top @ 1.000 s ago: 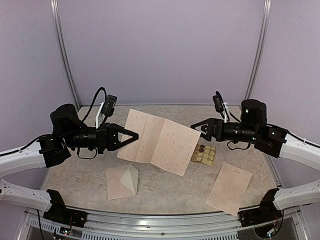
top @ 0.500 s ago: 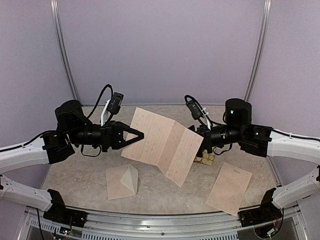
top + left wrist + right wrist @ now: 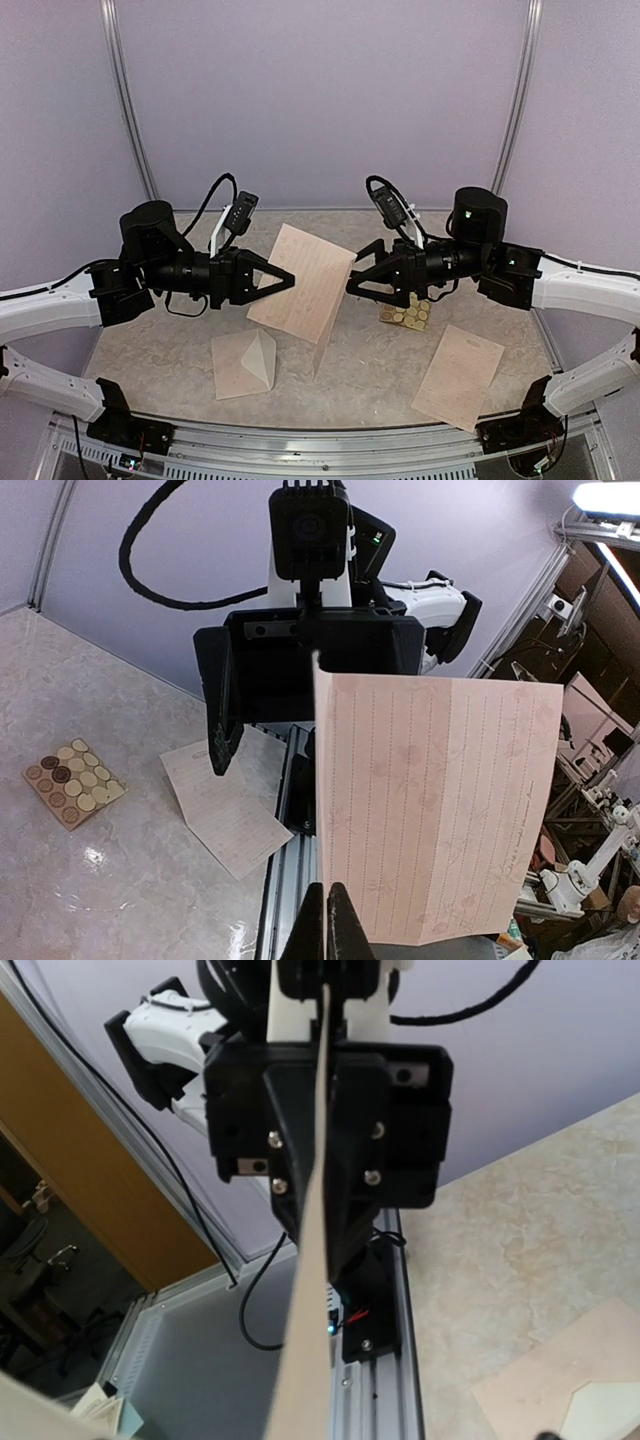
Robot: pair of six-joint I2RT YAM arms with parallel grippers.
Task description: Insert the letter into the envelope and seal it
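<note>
The left gripper (image 3: 288,279) is pinched tight on one edge of the letter (image 3: 305,285), holding it upright above the table (image 3: 150,345). The right gripper (image 3: 356,280) stands wide at the opposite edge and grips nothing. For a clean fold, close it squarely on that edge with the corners matched. The envelope (image 3: 245,363) lies on the table below. The sticker sheet (image 3: 406,313) and a second written sheet (image 3: 459,376) lie to the right, and neither appears to obstruct.

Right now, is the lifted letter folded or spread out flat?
Partly folded. In the top view the letter, pinched by the left tool, bends at a crease; one half shows only as a narrow sliver.
</note>
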